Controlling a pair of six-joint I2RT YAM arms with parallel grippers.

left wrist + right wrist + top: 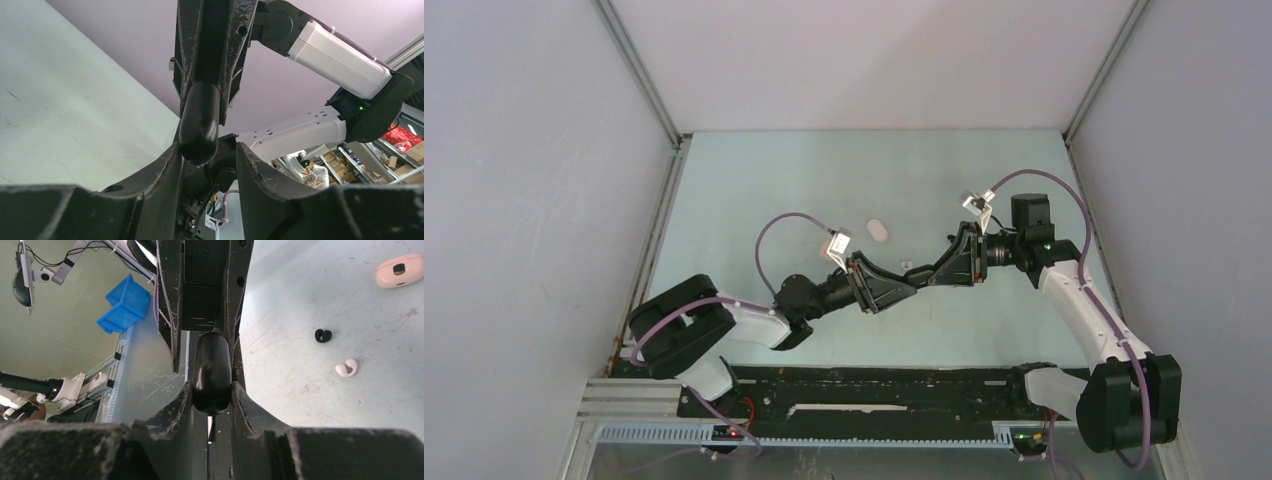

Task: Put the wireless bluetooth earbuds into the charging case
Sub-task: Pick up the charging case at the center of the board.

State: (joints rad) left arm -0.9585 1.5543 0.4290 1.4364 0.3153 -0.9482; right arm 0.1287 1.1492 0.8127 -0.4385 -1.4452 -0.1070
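A glossy black pebble-shaped charging case [212,371] is clamped between the fingers of my right gripper [212,390]. My left gripper [207,152] meets it head-on, and its open jaws straddle the case's free end [199,122]. One finger touches the case, the other stands apart. In the top view the two grippers [914,287] [934,279] meet nose to nose above mid-table with the case showing between their fingertips. A black earbud [323,335] and a pale pink-white earbud [347,368] lie on the table. No earbud shows in either gripper.
A beige-pink case [400,271] lies farther back on the table; in the top view it shows as a pale oval [878,230], with a tiny white bud [907,264] near it. Grey walls enclose the table on three sides.
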